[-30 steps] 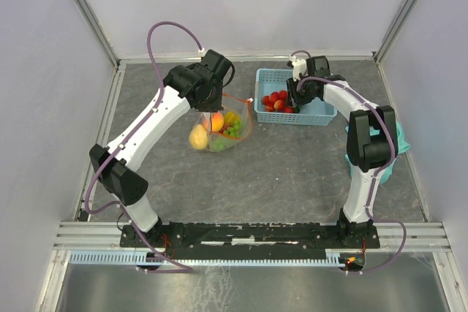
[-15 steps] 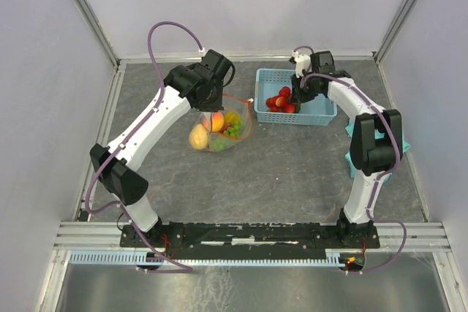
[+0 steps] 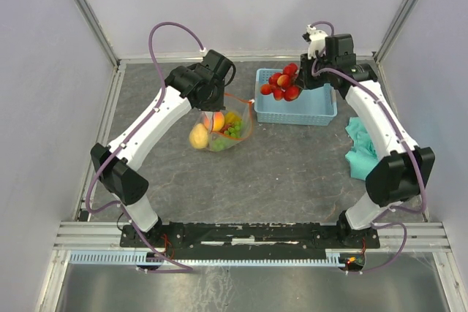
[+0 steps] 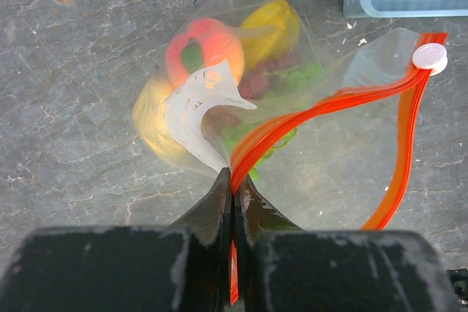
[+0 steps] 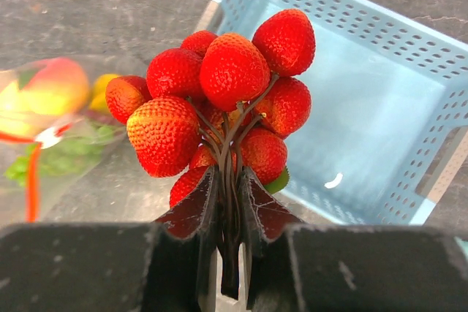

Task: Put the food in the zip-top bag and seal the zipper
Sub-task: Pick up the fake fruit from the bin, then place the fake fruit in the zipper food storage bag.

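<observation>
White arms [image 3: 148, 122], black joints [image 3: 118, 177], apparently purple cables [image 3: 152, 40].

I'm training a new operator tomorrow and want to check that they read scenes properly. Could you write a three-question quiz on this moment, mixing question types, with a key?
1. True or false: the zip-top bag is sealed.
2. Multiple choice: what does the right gripper hold? A) a spoon B) the strawberry bunch C) nothing
3. Short answer: which part of the bag do the left gripper's jaws pinch?

Key: 1 false, its mouth gapes open. 2 B. 3 the zipper.
</observation>
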Controlling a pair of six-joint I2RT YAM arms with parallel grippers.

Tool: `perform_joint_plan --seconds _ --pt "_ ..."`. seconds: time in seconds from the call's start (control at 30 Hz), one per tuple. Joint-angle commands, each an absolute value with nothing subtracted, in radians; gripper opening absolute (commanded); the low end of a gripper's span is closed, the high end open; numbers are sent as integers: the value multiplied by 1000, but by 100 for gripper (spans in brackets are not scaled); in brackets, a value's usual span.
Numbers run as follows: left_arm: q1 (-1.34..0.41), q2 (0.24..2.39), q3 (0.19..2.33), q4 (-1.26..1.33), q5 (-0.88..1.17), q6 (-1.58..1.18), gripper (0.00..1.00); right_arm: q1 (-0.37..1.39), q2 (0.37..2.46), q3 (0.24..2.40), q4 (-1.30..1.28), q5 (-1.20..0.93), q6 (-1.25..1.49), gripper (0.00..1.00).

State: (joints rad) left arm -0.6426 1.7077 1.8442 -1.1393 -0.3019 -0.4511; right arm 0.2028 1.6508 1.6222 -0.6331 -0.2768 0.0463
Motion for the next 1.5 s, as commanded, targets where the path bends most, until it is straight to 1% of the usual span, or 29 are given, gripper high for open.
perform_joint_plan --seconds 0.0,0.23,0.43,0.63,0.73,0.93,1.23,1.47 --pt "-641 1716 1852 -1079 -273 -403 3 246 1542 1681 -707 -285 139 2" --pt "-642 1716 1851 -1062 -248 -414 3 305 1459 1744 -883 -324 206 2" --pt "-641 1720 1848 -1057 -237 -420 3 407 1447 1769 -965 -397 269 2" --pt "-641 1711 1822 -1050 -235 -423 3 473 1460 1734 -918 -500 352 2" --pt "-641 1703 1809 -1047 -235 -423 3 484 1486 1733 -910 -512 370 2" --pt "-641 1684 1771 -1034 -236 -426 3 489 1537 1736 -845 -618 425 2" --pt "-641 1666 1749 -1021 -216 -428 3 489 1640 1787 -952 -502 438 2" --pt "-641 1671 1748 -1020 -200 -415 3 491 1691 1813 -966 -381 499 2"
